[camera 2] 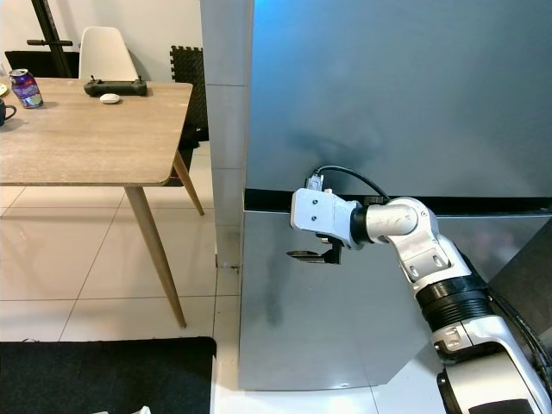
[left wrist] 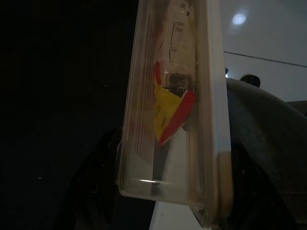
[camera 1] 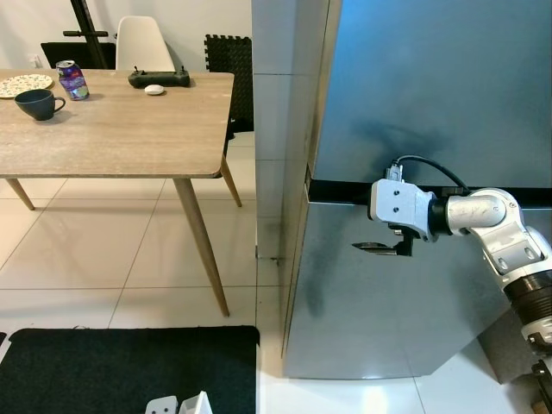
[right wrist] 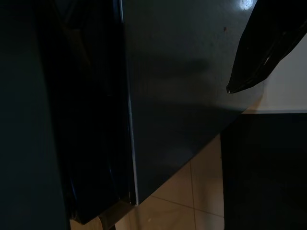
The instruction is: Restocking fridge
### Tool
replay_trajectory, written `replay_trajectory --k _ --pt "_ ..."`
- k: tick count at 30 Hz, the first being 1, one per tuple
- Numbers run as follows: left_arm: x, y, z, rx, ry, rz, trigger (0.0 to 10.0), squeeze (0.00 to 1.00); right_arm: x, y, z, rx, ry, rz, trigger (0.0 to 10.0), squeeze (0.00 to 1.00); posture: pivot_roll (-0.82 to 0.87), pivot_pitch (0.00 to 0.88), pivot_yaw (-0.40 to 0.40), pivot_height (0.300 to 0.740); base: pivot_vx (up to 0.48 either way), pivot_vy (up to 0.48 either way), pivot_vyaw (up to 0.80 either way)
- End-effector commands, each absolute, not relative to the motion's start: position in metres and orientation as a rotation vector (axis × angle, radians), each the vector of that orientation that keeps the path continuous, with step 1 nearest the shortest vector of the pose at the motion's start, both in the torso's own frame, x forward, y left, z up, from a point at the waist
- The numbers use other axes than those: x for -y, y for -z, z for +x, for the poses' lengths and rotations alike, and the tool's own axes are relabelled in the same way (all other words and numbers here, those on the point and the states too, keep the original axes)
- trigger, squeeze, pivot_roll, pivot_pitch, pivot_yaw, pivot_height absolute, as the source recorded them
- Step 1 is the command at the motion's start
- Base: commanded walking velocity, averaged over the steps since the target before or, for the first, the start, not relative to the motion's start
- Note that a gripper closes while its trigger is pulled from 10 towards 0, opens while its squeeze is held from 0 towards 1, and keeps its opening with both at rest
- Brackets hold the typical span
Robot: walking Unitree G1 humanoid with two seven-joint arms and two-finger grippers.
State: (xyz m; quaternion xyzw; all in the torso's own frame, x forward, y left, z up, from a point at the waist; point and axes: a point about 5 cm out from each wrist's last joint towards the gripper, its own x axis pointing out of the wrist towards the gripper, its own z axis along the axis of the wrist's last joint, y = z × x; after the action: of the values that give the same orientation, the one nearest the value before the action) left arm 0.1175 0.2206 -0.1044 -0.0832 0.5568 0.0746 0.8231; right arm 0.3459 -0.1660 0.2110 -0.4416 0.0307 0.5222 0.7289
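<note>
A: Big picture first: the fridge (camera 1: 414, 129) stands shut, 2 steel doors split by a dark horizontal seam. The right gripper (camera 1: 373, 247) is out in front of the lower door, just beneath that seam, fingers pointing toward the door's free edge on the robot's left.

B: Open or closed, those fingers?

A: Cannot tell. From the head they read as 1 thin dark blade, edge-on. The right wrist view has a single black fingertip (right wrist: 254, 57) hanging over dark steel, with the door's top edge running beside it.

B: So what does the next move hinge on?

A: That edge. Its long axis runs side to side, and it lies ahead of the fingertips, near but apart. The right arm is clearly the nearer one; my read is it must hook that top edge to swing the door.

B: And the stock?

A: The left gripper (left wrist: 168, 201) is pinching a clear plastic container (left wrist: 172, 96), long and narrow, extending straight out from the fingers, a red and yellow packet (left wrist: 168, 112) inside. It hangs low in shadow, well away from the door.

B: Elsewhere?

A: The wooden table (camera 1: 121, 129) sits beyond the fridge edge, farther to the left of the right gripper, with a mug (camera 1: 36, 103) and a can (camera 1: 72, 79).
</note>
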Motion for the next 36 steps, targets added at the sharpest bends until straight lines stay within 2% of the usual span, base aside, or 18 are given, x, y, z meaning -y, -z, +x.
replay_trajectory --k 1,15,20,26,28,33,36 --pt "-0.217 0.105 0.117 -1.189 -0.146 -0.181 10.0 0.00 0.154 -0.179 0.331 -0.195 -1.354 -0.975 10.0 0.00 -0.06 0.000 -0.045 0.740 0.000 0.000 0.00" --pt "-0.216 0.105 0.117 -1.189 -0.144 -0.183 10.0 0.00 0.153 -0.179 0.329 -0.197 -1.366 -0.967 10.0 0.00 -0.06 0.000 -0.044 0.740 0.000 0.000 0.00" --pt "-0.216 0.106 0.116 -1.192 -0.141 -0.181 10.0 0.00 0.153 -0.184 0.318 -0.183 -1.440 -0.897 10.0 0.00 -0.06 0.000 -0.042 0.740 0.000 0.000 0.00" --pt "-0.215 0.106 0.116 -1.192 -0.140 -0.183 10.0 0.00 0.148 -0.200 0.297 -0.118 -1.600 -0.699 10.0 0.00 -0.06 0.000 -0.044 0.740 0.000 0.000 0.00" --pt "-0.214 0.106 0.116 -1.194 -0.138 -0.185 10.0 0.00 0.144 -0.213 0.284 -0.056 -1.687 -0.572 10.0 0.00 -0.06 0.000 -0.044 0.740 0.000 0.000 0.00" --pt "-0.214 0.106 0.116 -1.194 -0.137 -0.187 10.0 0.00 0.143 -0.217 0.282 -0.031 -1.701 -0.531 10.0 0.00 -0.06 0.000 -0.043 0.740 0.000 0.000 0.00" --pt "-0.213 0.106 0.116 -1.193 -0.136 -0.190 10.0 0.00 0.142 -0.231 0.280 0.051 -1.708 -0.407 10.0 0.00 -0.06 0.000 -0.046 0.740 0.000 0.000 0.00"
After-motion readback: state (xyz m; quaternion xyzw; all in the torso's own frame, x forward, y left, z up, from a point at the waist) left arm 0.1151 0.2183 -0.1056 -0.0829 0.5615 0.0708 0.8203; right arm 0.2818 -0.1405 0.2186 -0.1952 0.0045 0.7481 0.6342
